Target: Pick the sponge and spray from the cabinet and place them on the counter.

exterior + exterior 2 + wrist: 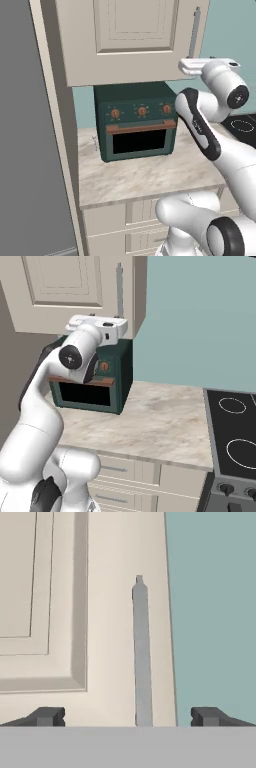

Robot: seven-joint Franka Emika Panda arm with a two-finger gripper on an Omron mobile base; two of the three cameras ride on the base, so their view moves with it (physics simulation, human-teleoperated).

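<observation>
The wall cabinet [125, 40] is seen closed at 12 o'clock in the left base view: beige, with a raised-panel door and a long grey vertical bar handle [194, 32] near the door's right edge. In the hand view the handle [141, 657] runs straight up from 6 o'clock, between the 2 dark fingertips [47, 716], with the door panel at 9 o'clock and teal wall at 3 o'clock. The end effector [128, 717] is held with its fingers wide apart, one on each side of the handle's lower end, and nothing is clamped between them. In the right base view the white hand [100, 326] is raised to the cabinet's lower edge, just below the handle [119, 291].

Under the cabinet a dark green oven [137, 122] with 3 orange knobs stands on the worktop [145, 175], a beige-and-cream marbled slab with a pale edge. A black glass cooktop [232, 431] lies at 3 o'clock in the right base view. Beige drawer fronts [125, 225] are seen below the worktop.
</observation>
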